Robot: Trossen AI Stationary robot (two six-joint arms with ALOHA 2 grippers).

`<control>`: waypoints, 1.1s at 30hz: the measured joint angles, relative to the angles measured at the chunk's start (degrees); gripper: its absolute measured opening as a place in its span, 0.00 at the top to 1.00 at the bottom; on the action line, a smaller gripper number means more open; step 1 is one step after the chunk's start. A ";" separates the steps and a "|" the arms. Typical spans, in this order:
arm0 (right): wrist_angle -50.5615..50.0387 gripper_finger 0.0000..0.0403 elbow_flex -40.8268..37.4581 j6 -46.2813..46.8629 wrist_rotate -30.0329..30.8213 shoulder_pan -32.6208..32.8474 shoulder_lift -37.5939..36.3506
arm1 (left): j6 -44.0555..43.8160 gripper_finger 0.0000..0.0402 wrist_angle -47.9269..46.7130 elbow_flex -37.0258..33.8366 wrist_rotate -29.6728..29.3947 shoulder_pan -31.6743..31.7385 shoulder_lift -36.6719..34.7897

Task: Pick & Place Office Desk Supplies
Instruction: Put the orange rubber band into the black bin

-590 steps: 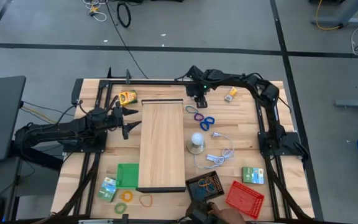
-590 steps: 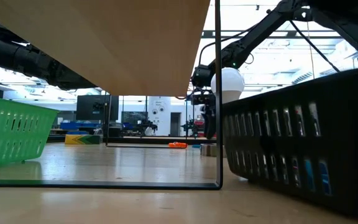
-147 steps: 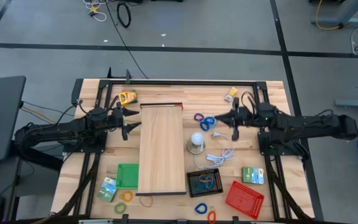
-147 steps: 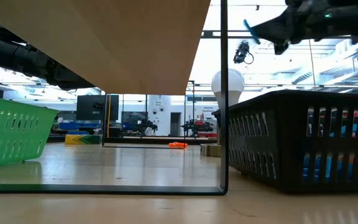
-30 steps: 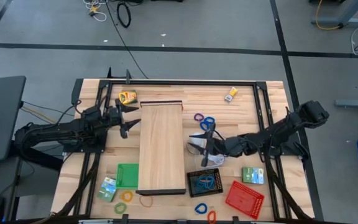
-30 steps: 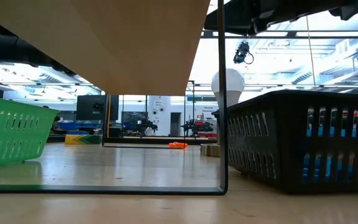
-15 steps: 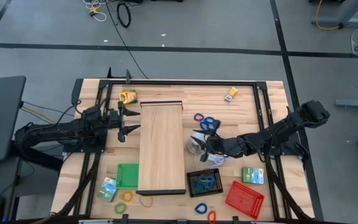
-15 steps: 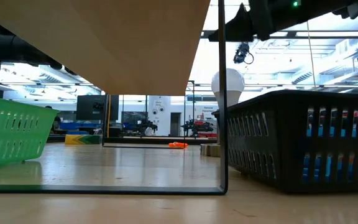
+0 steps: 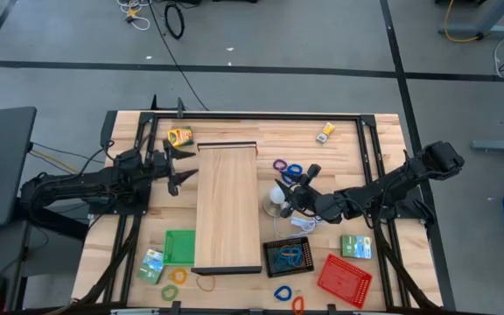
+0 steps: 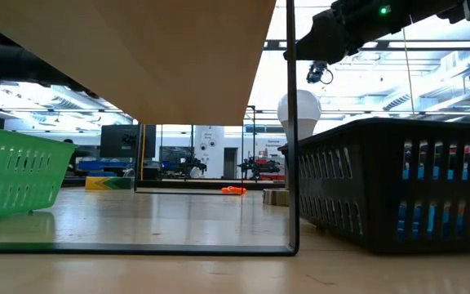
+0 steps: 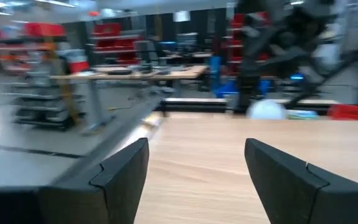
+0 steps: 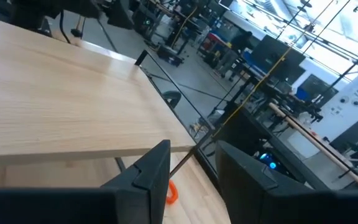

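Note:
In the high view, blue and purple loops (image 9: 288, 170) lie on the table right of the pale board (image 9: 227, 206). More loops sit in the black mesh tray (image 9: 271, 251), and blue (image 9: 283, 292) and yellow (image 9: 175, 276) loops lie near the near edge. Green boxes (image 9: 355, 246) (image 9: 152, 265) and a yellow box (image 9: 179, 136) rest flat. My right gripper (image 9: 303, 179) (image 12: 194, 171) hovers open beside the loops and a white bulb (image 9: 276, 199), holding nothing. My left gripper (image 9: 178, 171) (image 11: 194, 180) waits open, left of the board.
The board stands raised on a thin black frame (image 10: 290, 163) mid-table. A green mesh tray (image 9: 180, 246) and a red one (image 9: 345, 278) sit near the near edge. A white cable (image 9: 309, 219) lies right of the bulb. Bare wood shows along the far edge.
My right gripper has swung from near the table's far edge toward the near side, ending beside the bulb and the blue and purple loops. In the low view it has risen to the top right. The black tray and some loops have moved.

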 joint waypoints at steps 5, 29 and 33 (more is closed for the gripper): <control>0.01 0.66 0.00 -0.07 0.17 0.31 0.00 | -2.48 0.33 -1.72 0.02 13.85 -0.07 0.00; -0.67 0.66 0.00 -1.36 0.02 0.86 0.00 | -1.25 0.46 -36.07 29.65 -11.86 -31.88 17.79; -0.92 0.66 -0.02 -1.49 1.28 1.94 -0.42 | -5.96 0.45 -41.39 33.30 -15.99 -38.52 24.32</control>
